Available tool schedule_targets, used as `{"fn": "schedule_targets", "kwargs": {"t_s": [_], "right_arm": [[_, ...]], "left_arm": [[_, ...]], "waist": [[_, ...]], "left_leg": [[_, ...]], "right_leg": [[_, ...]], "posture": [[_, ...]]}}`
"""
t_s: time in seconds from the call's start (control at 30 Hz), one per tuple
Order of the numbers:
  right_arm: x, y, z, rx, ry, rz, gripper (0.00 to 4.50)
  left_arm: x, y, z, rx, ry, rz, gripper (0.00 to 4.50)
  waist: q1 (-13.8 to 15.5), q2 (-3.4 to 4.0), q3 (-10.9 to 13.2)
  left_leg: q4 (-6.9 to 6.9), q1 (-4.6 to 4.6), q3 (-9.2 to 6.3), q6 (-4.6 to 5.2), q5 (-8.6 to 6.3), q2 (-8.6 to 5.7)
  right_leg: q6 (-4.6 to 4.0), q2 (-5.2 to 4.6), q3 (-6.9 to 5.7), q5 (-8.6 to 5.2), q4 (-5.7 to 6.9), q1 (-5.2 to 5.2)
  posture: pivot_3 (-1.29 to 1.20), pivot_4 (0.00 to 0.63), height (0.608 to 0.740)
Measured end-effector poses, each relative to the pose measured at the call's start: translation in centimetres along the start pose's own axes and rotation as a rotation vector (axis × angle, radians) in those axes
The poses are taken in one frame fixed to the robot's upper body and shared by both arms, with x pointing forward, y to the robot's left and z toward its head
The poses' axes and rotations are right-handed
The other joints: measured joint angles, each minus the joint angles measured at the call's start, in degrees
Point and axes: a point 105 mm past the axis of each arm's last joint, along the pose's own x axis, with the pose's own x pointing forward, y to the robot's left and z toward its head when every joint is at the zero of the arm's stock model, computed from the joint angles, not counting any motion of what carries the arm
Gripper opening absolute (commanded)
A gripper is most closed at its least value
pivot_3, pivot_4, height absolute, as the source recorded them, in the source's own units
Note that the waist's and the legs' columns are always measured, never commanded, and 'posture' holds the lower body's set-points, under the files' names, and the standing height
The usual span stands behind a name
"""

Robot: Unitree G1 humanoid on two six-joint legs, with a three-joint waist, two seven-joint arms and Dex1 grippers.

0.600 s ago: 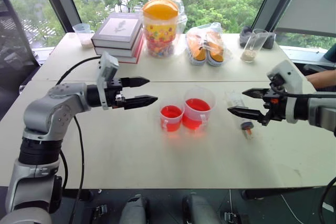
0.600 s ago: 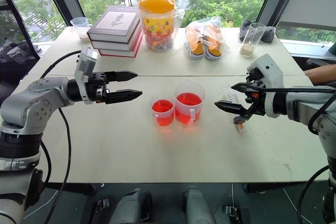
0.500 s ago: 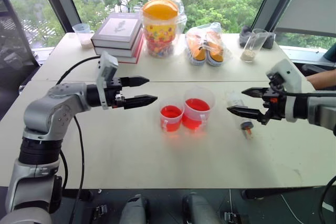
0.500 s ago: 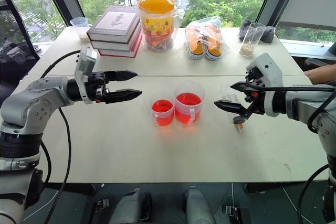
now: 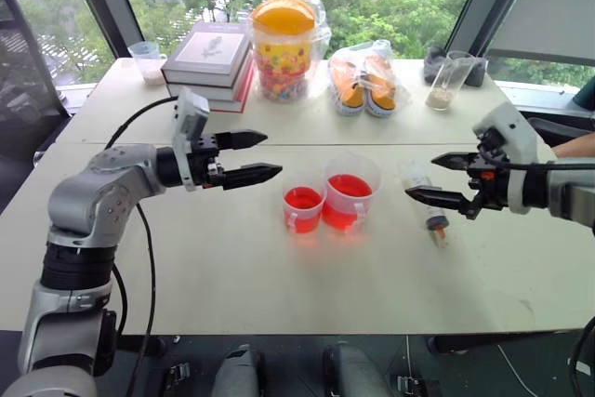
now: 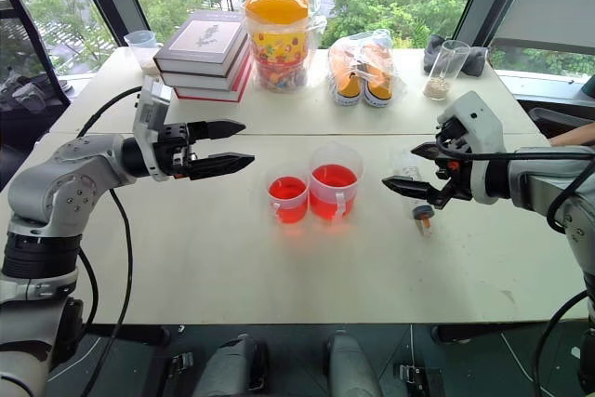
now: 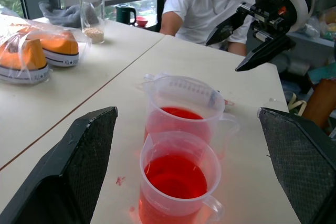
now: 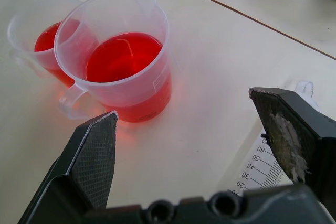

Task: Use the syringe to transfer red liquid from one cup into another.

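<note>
left gripper (image 5: pixel 249 157): i see it spread wide, empty, hovering left of the cups.
right gripper (image 5: pixel 439 180): jaws wide apart, holding nothing, above the syringe.
syringe (image 5: pixel 428 204): lying flat on the table (image 5: pixel 232 276), right of the cups.
red liquid (image 5: pixel 349 187): in 2 touching cups, small cup (image 5: pixel 303 208) left, big cup (image 5: pixel 351 191) right.

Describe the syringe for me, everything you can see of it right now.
The syringe is clear plastic with a printed number scale on its barrel and a red-orange tip at the near end. It lies flat on the table, to the right of the two cups, lengthwise away from the robot. Part of it is hidden behind the right tool, which hangs open above it without touching. I cannot tell whether it holds liquid.
</note>
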Motion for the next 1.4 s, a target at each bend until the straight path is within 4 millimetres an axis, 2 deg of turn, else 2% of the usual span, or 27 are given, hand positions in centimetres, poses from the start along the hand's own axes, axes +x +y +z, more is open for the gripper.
{"fn": "schedule_targets", "kwargs": {"t_s": [0.37,0.57,0.67,0.77,0.83,0.9,1.03,1.37,1.4], "right_arm": [[0.8,-1.4,-0.9,0.026,0.045,-0.010,4.41],[1.8,-4.0,-0.1,0.092,0.113,-0.056,4.41],[3.1,-5.9,0.1,0.151,0.169,-0.081,4.41],[4.9,-7.7,-1.9,0.227,0.301,-0.110,4.41],[6.1,-8.3,-3.6,0.280,0.387,-0.115,4.41],[6.6,-8.8,-4.5,0.313,0.437,-0.124,4.41],[7.2,-9.8,-4.9,0.330,0.480,-0.146,4.41],[9.8,-8.6,-7.3,0.358,0.567,-0.090,4.41],[9.8,-8.6,-7.3,0.363,0.568,-0.092,3.90]], "left_arm": [[0.2,0.1,-0.1,-0.008,-0.009,0.004,4.42],[0.4,-0.1,-0.6,-0.025,-0.021,0.005,4.42],[0.7,-0.1,-0.5,-0.018,-0.039,-0.002,4.42],[1.4,-0.1,-0.2,-0.004,-0.060,-0.016,4.42],[1.7,-0.1,-0.3,0.002,-0.062,-0.016,4.42],[1.9,-0.2,-0.5,0.000,-0.066,-0.022,4.42],[1.9,-0.3,-1.0,-0.011,-0.065,-0.018,4.42],[1.6,-0.4,-1.8,-0.003,-0.059,0.027,4.42],[1.6,-0.4,-1.9,-0.004,-0.058,0.028,4.42]], "waist": [[-0.1,0.00,0.0],[-0.2,0.00,0.0],[-0.2,0.00,0.0],[-0.1,0.00,0.0],[0.0,0.00,0.0],[0.0,0.01,0.0],[-0.1,0.01,0.0],[-0.3,0.03,0.0],[-0.3,0.02,0.0]], "left_leg": [[0.01,0.01,0.03,0.00,0.00,0.00],[0.02,0.01,0.09,0.00,0.00,0.00],[0.03,0.02,0.27,0.00,0.00,0.00],[0.02,-0.01,0.32,0.00,0.00,0.00],[-0.01,-0.04,0.35,0.00,0.00,-0.01],[-0.03,-0.08,0.39,0.00,0.00,-0.01],[-0.06,-0.08,0.40,0.01,0.00,0.00],[-0.04,-0.02,0.42,0.00,0.00,0.01],[-0.04,-0.02,0.42,0.00,0.00,0.01]], "right_leg": [[0.00,0.00,0.01,0.00,0.01,0.00],[-0.09,0.00,0.04,-0.04,0.03,-0.04],[-0.13,0.01,0.05,-0.06,0.02,-0.04],[-0.09,0.00,0.05,-0.04,0.02,-0.05],[0.02,0.00,0.05,0.03,0.02,-0.08],[0.03,-0.02,0.05,0.03,0.01,-0.12],[0.04,-0.01,0.04,0.03,0.01,-0.14],[0.05,-0.02,0.05,0.04,0.15,-0.12],[0.05,-0.02,0.05,0.04,0.14,-0.11]], "posture": [[0.00,0.150,0.740],[0.00,0.150,0.740],[0.00,0.150,0.740],[0.00,0.150,0.740],[0.00,0.150,0.740],[0.00,0.150,0.740],[0.00,0.150,0.740],[0.00,0.150,0.740],[0.00,0.150,0.740]]}}
